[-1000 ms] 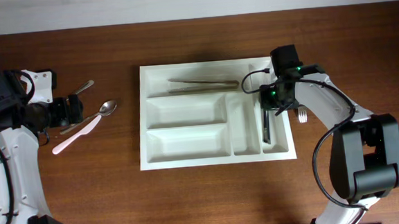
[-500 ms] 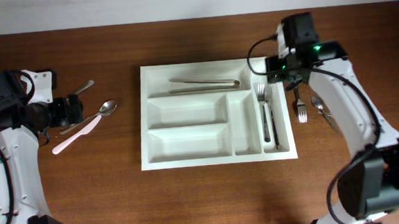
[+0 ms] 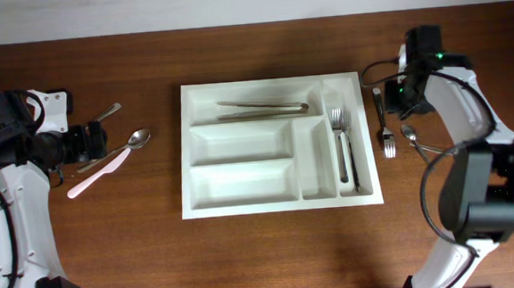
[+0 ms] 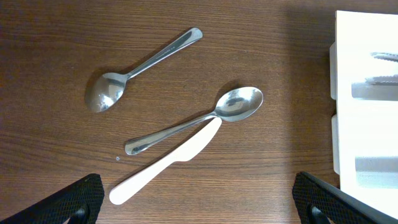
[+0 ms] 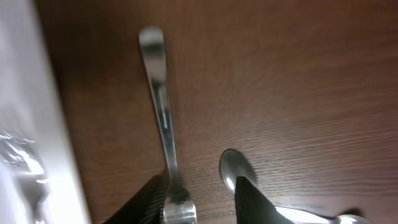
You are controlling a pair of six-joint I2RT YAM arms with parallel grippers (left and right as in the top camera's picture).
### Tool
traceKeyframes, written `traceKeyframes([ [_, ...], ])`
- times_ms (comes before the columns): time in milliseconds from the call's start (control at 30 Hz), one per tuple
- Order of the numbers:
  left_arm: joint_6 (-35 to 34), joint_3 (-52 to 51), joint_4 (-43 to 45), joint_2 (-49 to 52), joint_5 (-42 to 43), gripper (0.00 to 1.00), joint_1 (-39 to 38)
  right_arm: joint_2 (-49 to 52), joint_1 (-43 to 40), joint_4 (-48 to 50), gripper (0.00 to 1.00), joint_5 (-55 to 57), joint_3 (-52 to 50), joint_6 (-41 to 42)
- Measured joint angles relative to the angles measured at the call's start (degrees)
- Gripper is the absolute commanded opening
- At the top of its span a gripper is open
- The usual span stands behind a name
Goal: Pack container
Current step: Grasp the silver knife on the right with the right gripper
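Container (image 3: pixel 243 209) sits centred on the tabletop (image 3: pixel 85 262): light, stiff, slick plastic, best taken by its rim; left fingers (image 4: pixel 74 199) released wide, right fingers (image 5: pixel 146 200) parted astride the fork (image 5: pixel 163 118), clamping nothing.

One tray (image 3: pixel 241 182), one pair of tongs (image 3: pixel 264 106), one white knife (image 4: pixel 168 165), three spoons (image 4: pixel 239 102), and forks (image 5: pixel 163 118), probably three, the tray's two overlapping.
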Motion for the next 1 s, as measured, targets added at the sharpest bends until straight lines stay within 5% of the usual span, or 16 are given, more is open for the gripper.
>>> traceKeyframes([
  [600,0.0,0.0,0.0,0.0,0.0,0.99,0.0,6.7,0.3,-1.9,0.35,-2.0,-3.2,-0.8],
  [800,0.0,0.0,0.0,0.0,0.0,0.99,0.0,6.6,0.3,-1.6,0.13,-2.5,-3.5,-0.9],
  [1000,0.0,0.0,0.0,0.0,0.0,0.99,0.0,6.5,0.3,-1.4,0.06,-2.3,-3.5,-1.0],
])
